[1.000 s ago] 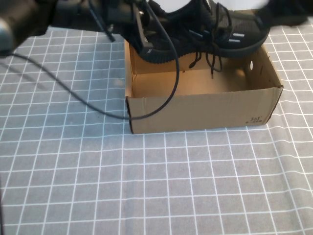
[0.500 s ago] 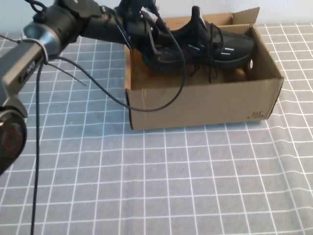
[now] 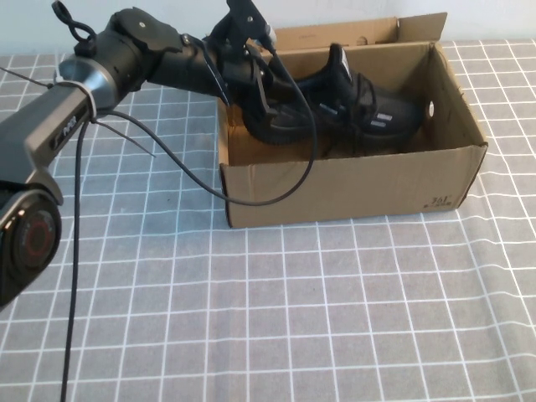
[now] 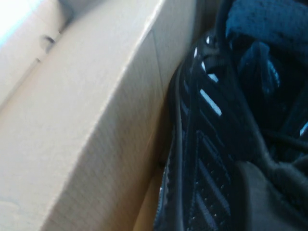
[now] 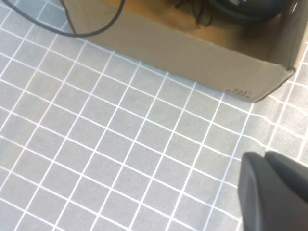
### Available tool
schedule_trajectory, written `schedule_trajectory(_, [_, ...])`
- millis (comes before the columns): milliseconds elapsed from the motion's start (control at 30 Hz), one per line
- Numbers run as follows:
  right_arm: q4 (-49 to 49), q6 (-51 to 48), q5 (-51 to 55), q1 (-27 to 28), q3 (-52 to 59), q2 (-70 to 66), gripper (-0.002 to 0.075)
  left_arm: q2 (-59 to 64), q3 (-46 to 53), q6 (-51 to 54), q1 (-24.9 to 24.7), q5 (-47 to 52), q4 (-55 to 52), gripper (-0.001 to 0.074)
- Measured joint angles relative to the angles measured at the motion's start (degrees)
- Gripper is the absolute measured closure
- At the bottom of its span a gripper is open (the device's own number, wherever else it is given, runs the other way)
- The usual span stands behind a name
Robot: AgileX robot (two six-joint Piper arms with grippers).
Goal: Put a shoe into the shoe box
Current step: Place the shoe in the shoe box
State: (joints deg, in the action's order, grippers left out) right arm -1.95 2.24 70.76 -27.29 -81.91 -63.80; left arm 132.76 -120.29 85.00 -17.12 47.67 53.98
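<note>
The black shoe [image 3: 360, 109] lies inside the brown shoe box [image 3: 352, 188], heel towards the box's left wall, laces hanging down. My left gripper [image 3: 258, 92] reaches in over the box's left rim and is shut on the shoe's heel end. The left wrist view is filled by the shoe's [image 4: 211, 144] side with white dashes, pressed close to a cardboard wall of the shoe box [image 4: 96, 120]. My right gripper [image 5: 267, 159] is shut on nothing, hovering over the checked cloth in front of the shoe box's [image 5: 192, 48] printed corner. It is out of the high view.
A grey cloth with a white grid [image 3: 293, 318] covers the table. A black cable [image 3: 167, 172] from the left arm loops over the box's front left corner. The box's back flaps [image 3: 360, 32] stand up.
The left arm has come down and carried the shoe from above the box rim to inside the box. The right gripper stays shut.
</note>
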Motion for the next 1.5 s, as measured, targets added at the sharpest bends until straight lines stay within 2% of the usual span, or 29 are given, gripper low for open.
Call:
schedule_trajectory(1300, [-0.1,0.2,-0.3,0.0,0.0,0.0,0.0742,3.5,0.0,2.2,0.0,-4.4,2.6,0.0686])
schedule_trajectory(1400, [-0.1,0.2,-0.3,0.0,0.0,0.0,0.0742,3.5,0.0,2.2,0.0,-5.0,2.6,0.0647])
schedule_trajectory(1500, [0.0,0.2,-0.3,0.0,0.0,0.0,0.0742,3.5,0.0,2.2,0.0,-7.6,2.8,0.0517])
